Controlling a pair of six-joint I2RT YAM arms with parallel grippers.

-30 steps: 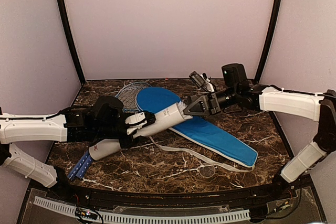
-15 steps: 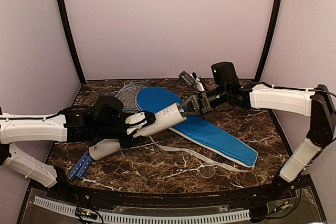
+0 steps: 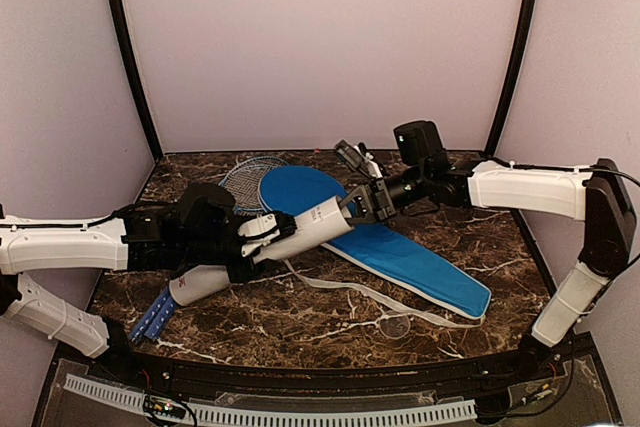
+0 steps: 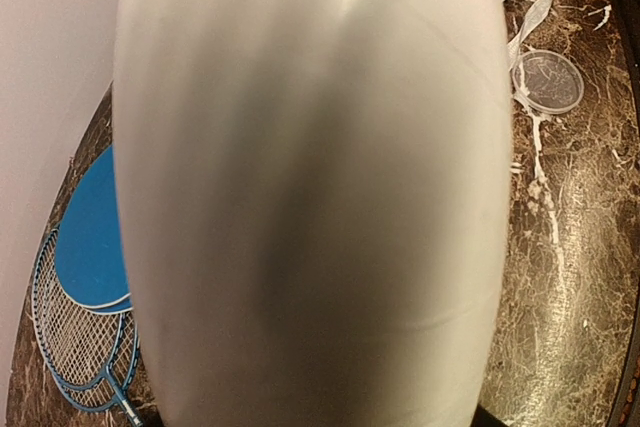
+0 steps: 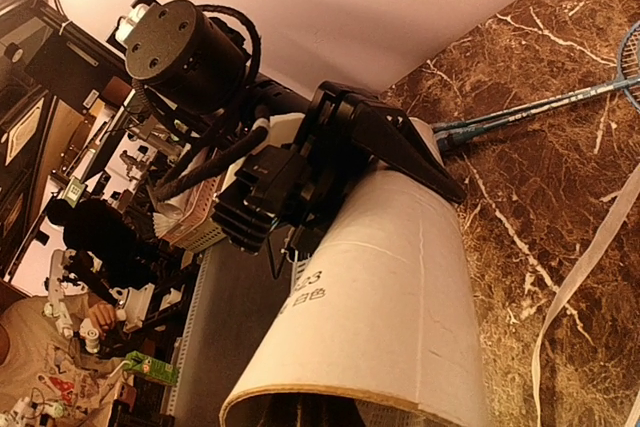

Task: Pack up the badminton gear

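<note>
- The desk [image 3: 300, 322] is dark brown marble with white veins; pale lilac walls close it in.
- The white tube [image 3: 305, 227] is held over the desk's left-centre, its long axis running near-left to far-right, open mouth facing far-right.
- The left tool [image 3: 262, 232] is clenched round the tube's middle.
- The right tool [image 3: 360, 205] sits at the mouth; whether it is clenched I cannot tell.

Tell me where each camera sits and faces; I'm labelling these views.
Top external: above and behind, facing the marble table; both arms show, the left arm holding the white tube.
Left wrist: close over the tube, which fills the view; no jaws visible.
Right wrist: faces the tube's open end and the left arm's jaws beyond.
Shared: all three show the tube and rackets.
</note>
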